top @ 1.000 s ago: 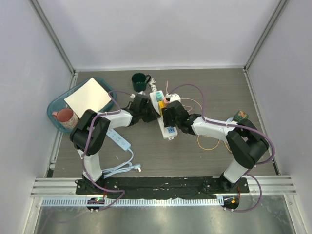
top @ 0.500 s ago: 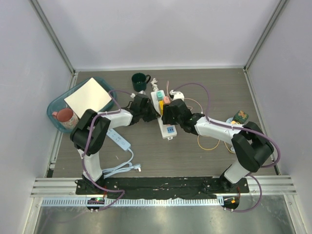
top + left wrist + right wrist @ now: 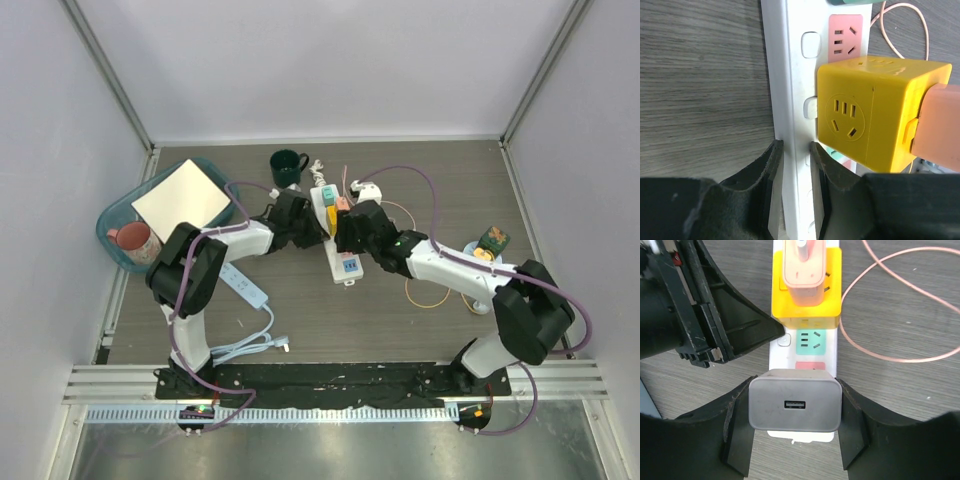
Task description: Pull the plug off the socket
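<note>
Right arm's elbow [image 3: 530, 315] swung out toward the right and near edges over the last 1 s. Right gripper [image 3: 345, 232], clamped on the gray charger [image 3: 795, 405], crept slightly toward the far edge. Pink plug [image 3: 367, 189] on the power strip [image 3: 346, 270] is now less covered. Purple cable [image 3: 425, 185] loop widened.

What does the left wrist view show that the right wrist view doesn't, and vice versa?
Only left wrist: how the left gripper pinches the strip by its edge, and the socket face on the side of the cube. Only right wrist: the grey charger held in the right gripper, and a free green socket beyond it. Both: the strip, the yellow cube, the pink plug in it, and the pink cable.
</note>
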You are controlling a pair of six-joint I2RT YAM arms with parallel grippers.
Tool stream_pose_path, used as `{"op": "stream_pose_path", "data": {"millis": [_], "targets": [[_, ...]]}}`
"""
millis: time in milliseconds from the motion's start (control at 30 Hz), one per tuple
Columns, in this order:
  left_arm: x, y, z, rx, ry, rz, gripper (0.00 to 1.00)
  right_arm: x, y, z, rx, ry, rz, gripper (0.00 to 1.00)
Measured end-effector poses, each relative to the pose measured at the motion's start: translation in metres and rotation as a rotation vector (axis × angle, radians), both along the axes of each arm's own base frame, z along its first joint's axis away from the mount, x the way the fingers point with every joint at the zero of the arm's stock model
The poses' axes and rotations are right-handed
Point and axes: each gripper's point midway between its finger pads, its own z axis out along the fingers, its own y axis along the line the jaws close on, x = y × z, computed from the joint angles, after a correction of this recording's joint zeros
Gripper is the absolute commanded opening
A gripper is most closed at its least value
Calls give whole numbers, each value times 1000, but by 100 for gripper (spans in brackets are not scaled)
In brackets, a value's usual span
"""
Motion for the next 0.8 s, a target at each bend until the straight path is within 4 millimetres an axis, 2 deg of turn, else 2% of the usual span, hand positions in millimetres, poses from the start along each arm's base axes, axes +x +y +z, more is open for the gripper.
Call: {"op": "stream_pose_path", "data": {"millis": [267,400,433,567,633,667,733,800], "targets": [[-9,3,7,60,58,-60,40,-3,-13,45,27,-90,-18,3],[-15,7,32,76,56,-79,45,-6,-16,51,35,-97,-17,2],[-15,8,45,74,38,-79,47,-6,-16,52,36,-97,-16,2],[-13,21,104,64,-75,-40,63,-9,-13,51,49,-86,-9,2],[-14,38,135,72,-138,11,68,-11,-8,51,61,-81,-4,2],[-14,45,148,72,-168,35,74,-13,-6,51,63,-78,2,2],[-18,70,177,86,-238,108,80,-18,3,46,64,-67,20,2],[-27,96,198,103,-294,180,93,-23,17,39,57,-49,47,3]]}}
